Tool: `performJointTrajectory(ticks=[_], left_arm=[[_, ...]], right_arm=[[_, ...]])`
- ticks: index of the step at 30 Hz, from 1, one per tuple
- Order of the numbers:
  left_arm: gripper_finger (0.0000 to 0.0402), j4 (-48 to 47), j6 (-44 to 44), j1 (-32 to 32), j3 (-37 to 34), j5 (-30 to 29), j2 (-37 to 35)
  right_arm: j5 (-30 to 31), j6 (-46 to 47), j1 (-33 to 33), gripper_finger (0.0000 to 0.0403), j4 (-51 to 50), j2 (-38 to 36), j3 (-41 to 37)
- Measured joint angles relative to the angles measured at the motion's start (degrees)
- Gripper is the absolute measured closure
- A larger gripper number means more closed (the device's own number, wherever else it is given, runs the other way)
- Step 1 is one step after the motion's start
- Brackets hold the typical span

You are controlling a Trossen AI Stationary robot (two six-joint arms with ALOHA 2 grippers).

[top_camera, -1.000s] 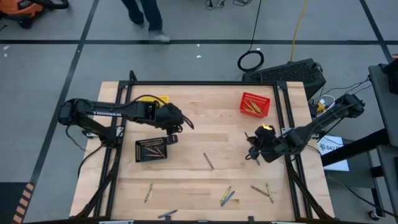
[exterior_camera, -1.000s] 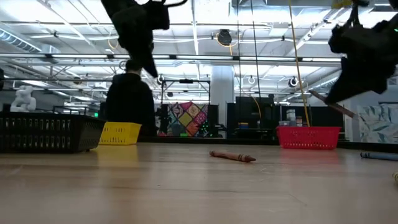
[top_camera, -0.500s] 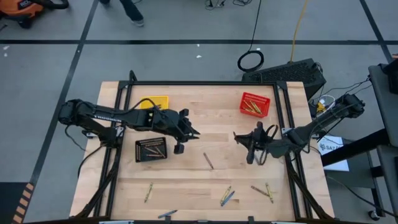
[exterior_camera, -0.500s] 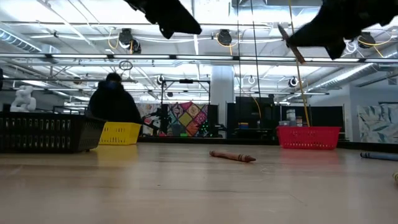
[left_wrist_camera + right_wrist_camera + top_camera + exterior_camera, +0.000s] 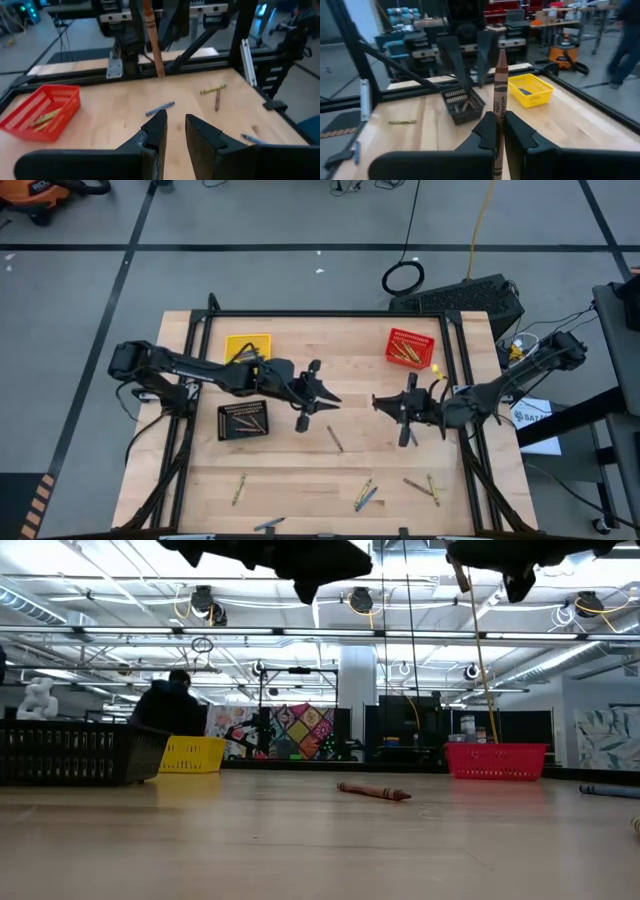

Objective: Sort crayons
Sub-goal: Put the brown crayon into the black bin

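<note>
Mid-handoff, we judged: our right claw (image 5: 407, 408) clenched a brown crayon (image 5: 499, 90) upright above the tabletop (image 5: 350, 470) centre, left claw (image 5: 174, 131) facing it, released w/ nothing held, next needing to close on it.

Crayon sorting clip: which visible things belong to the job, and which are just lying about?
Job: brown crayon held in right gripper; loose crayons; brown crayon on table; black basket, yellow basket, red basket; left gripper, open.

Lying about: cable coil on floor.
</note>
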Motion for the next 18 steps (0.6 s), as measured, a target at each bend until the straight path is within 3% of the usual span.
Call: performJointTrajectory(ticks=[6, 18], left_arm=[[0.0326, 9.6, -0.1, 0.0, 0.0, 2.4, 4.1], [0.0326, 12.6, -0.2, 0.2, 0.0, 2.5, 5.2]], right_arm=[[-4.1, -1.3, -2.2, 0.0403, 5.5, 4.0, 0.0], [-10.4, -2.4, -5.8, 0.0403, 13.5, 10.8, 0.0]])
